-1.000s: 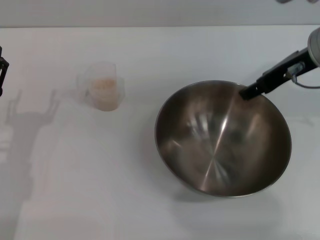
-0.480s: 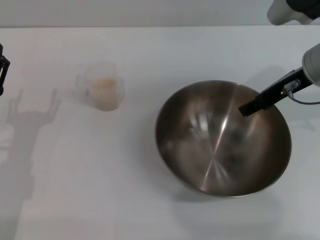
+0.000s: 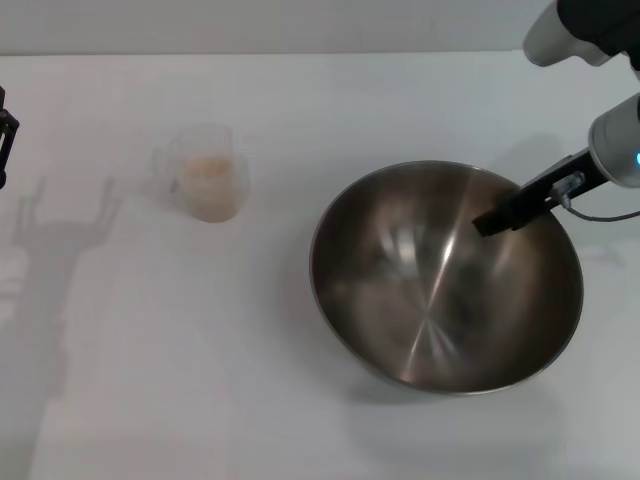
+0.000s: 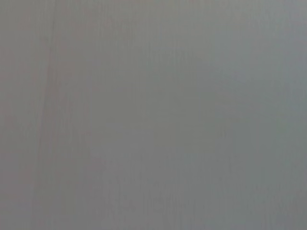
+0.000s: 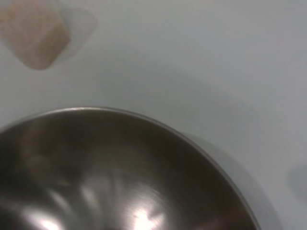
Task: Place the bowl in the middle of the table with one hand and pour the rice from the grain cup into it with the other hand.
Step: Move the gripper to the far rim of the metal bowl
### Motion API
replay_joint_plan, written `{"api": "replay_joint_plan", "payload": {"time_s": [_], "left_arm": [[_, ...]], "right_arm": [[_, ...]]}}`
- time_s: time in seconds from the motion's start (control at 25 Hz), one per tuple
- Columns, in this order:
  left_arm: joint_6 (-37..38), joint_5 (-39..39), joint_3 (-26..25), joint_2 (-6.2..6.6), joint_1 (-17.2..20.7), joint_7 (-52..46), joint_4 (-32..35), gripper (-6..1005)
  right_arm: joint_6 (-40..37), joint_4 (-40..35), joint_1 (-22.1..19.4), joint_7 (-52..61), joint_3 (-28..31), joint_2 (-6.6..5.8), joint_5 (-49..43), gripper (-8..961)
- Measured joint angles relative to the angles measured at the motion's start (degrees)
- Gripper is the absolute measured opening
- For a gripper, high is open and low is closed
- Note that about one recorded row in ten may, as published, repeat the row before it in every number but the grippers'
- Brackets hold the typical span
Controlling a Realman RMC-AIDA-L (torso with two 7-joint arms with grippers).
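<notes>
The steel bowl (image 3: 440,290) stands on the white table (image 3: 180,380), right of centre, and is empty. It also fills the lower left of the right wrist view (image 5: 120,172). My right gripper (image 3: 490,220) reaches in from the right, and its dark tip hangs over the bowl's inside just past the far right rim. The clear grain cup (image 3: 228,195) stands upright at the far left with rice (image 3: 205,168) in it. It also shows in the right wrist view (image 5: 33,28). My left gripper (image 3: 4,140) is parked at the left edge, well away from the cup. Its shadow shows two prongs spread apart.
The left wrist view shows only a plain grey surface. Part of my right arm's white housing (image 3: 560,30) is at the top right. Bare tabletop lies between the cup and the bowl.
My right gripper has moved from the bowl's far rim to a little further in over the inside. More of the right arm has come into view. The bowl and cup have not moved.
</notes>
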Motion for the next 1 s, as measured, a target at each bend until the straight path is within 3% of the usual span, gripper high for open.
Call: {"api": "replay_joint_plan", "payload": {"time_s": [0.16,0.24,0.44,1.0], "left_arm": [[0.0,0.0,-0.01,0.0,0.0,0.0,0.02,830],[0.0,0.0,-0.01,0.0,0.0,0.0,0.01,830],[0.01,0.0,-0.01,0.0,0.0,0.0,0.0,829],[0.38,0.0,-0.01,-0.08,-0.14,0.0,-0.04,829]], "right_arm": [[0.01,-0.01,-0.11,-0.6,0.38,0.0,0.84,436],[-0.02,-0.08,-0.22,-1.13,0.39,0.0,0.98,224],[-0.34,-0.02,-0.41,-1.65,1.02,0.0,1.04,28],[-4.53,0.33,0.19,-3.3,5.35,-0.01,6.26,28]]}}
